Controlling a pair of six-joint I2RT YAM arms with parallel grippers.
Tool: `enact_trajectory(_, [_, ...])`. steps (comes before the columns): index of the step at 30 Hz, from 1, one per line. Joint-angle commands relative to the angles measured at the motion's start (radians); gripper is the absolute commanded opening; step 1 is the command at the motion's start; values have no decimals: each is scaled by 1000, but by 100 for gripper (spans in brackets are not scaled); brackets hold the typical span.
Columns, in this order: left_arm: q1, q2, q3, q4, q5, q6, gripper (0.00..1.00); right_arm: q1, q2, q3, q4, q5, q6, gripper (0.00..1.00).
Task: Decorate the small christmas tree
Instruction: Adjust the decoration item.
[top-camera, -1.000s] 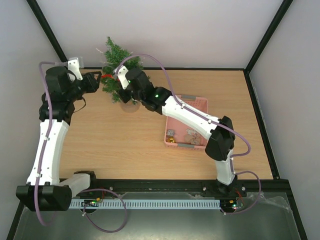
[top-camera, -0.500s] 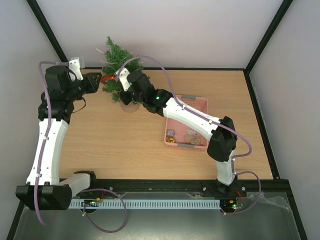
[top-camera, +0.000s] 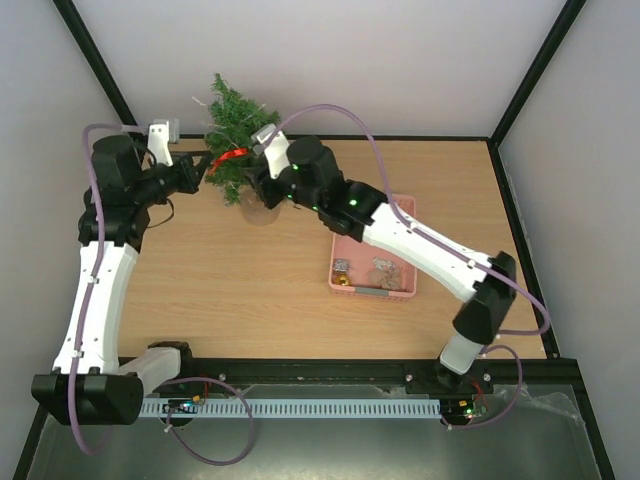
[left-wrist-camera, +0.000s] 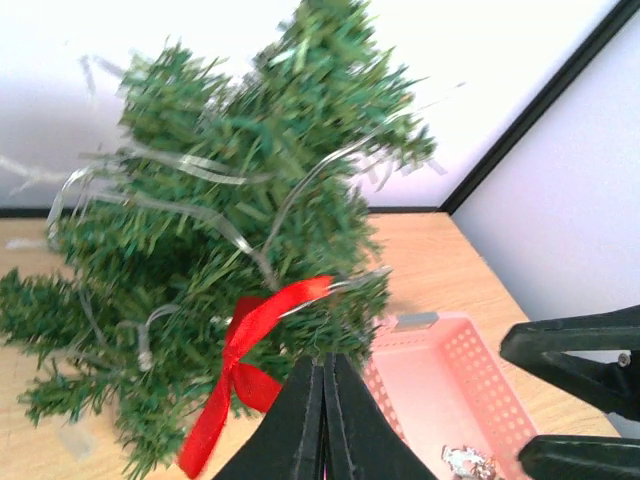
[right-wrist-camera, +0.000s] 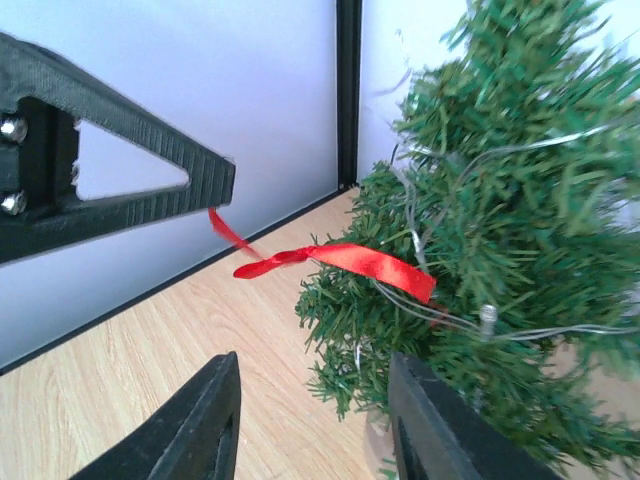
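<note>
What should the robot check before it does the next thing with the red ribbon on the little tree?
1. Left gripper shut on the end of the red ribbon: ok.
2. Right gripper open and holding nothing: ok.
3. Ribbon draped over a branch of the small christmas tree: ok.
4. Ribbon caught firmly enough to stay when let go: cannot tell.
5. Tree standing on the table: ok.
6. Shiny decorations waiting in the pink basket: ok.
</note>
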Motion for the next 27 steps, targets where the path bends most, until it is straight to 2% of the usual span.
enact_trajectory(1, [-1, -44, 64, 29, 105, 37, 2, 6, -143, -84, 48, 4, -19, 44])
enact_trajectory(9, [-53, -68, 69, 187, 361, -14, 3, 6, -303, -206, 49, -116, -38, 56])
enact_trajectory(14, [-99, -74, 54, 287, 468, -59, 2, 6, -348, -265, 62, -225, -33, 60])
enact_trajectory(18, [-124, -83, 30, 367, 487, -117, 2, 5, -379, -360, 159, -289, -22, 61])
enact_trajectory(23, [-161, -71, 25, 408, 494, -160, 2, 6, -393, -426, 250, -212, -58, 67])
enact_trajectory(27, [-191, -63, 24, 424, 490, -168, 2, 6, -377, -426, 316, -214, -9, 70])
